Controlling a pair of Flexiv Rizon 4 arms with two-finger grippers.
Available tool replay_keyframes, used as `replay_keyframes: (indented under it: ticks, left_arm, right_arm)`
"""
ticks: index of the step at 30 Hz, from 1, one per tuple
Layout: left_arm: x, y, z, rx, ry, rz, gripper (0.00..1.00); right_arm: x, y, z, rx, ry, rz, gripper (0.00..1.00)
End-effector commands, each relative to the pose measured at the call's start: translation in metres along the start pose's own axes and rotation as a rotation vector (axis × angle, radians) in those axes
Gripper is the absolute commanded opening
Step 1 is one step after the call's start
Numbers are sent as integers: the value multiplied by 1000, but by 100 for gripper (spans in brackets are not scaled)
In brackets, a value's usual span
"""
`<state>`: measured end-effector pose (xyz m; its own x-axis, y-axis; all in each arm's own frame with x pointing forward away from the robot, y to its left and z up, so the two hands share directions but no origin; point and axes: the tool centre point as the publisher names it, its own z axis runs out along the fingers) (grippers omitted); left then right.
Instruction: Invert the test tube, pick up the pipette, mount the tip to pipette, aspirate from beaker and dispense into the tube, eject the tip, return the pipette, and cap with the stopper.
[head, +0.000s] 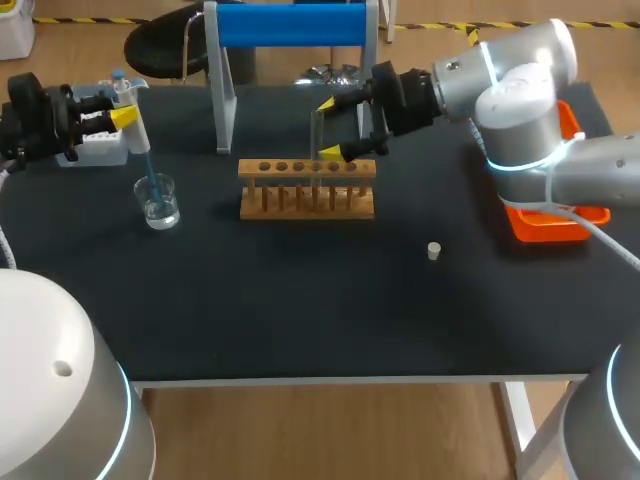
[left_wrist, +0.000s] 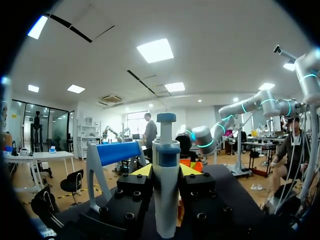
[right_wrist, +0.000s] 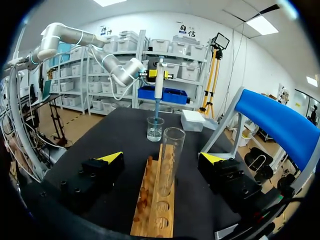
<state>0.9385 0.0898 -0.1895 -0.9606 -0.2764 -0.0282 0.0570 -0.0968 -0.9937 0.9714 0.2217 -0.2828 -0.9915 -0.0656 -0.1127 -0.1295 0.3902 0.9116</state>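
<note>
Black bench (head: 300, 300), with a wooden rack (head: 307, 190) near its middle; a clear test tube (right_wrist: 171, 160) stands upright in one of the rack's holes, mouth up. The right pincer (head: 328, 128) sits level with the tube, its yellow-tipped fingers spread wide on either side; neither touches the glass.

At the bench's left end the left pincer (head: 125, 108) is clamped on the body of the pipette (head: 140, 140), held roughly upright over the glass beaker (head: 159, 203); the blue tip reaches down inside the beaker, though whether its end meets the clear liquid is hard to make out. In the left wrist view only the pipette's upper body and plunger show between the fingers; the lower part is cut off.

A white tip box (head: 100, 150) sits just behind the left pincer, partly hidden by it; a small pale stopper (head: 434, 250) lies alone, well apart from the rack; an orange tray (head: 545, 225) at the right edge is largely covered by the right arm.
</note>
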Motion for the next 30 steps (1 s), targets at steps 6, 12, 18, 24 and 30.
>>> replay_keyframes:
  ticks: [6,12,18,24,30]
  left_arm:
    - [0,-1,0,-1,2,-1,0]
    - [0,-1,0,-1,2,-1,0]
    - [0,-1,0,-1,2,-1,0]
    - [0,-1,0,-1,2,-1,0]
    - [0,-1,0,-1,2,-1,0]
  right_arm:
    - [-3,1,13,58,-28,25,100]
    - [-3,1,18,77,-50,36,100]
    - [-3,0,21,93,-62,42,100]
    - [-2,-1,23,111,-65,38,100]
    - [-3,-1,23,114,-69,36,100]
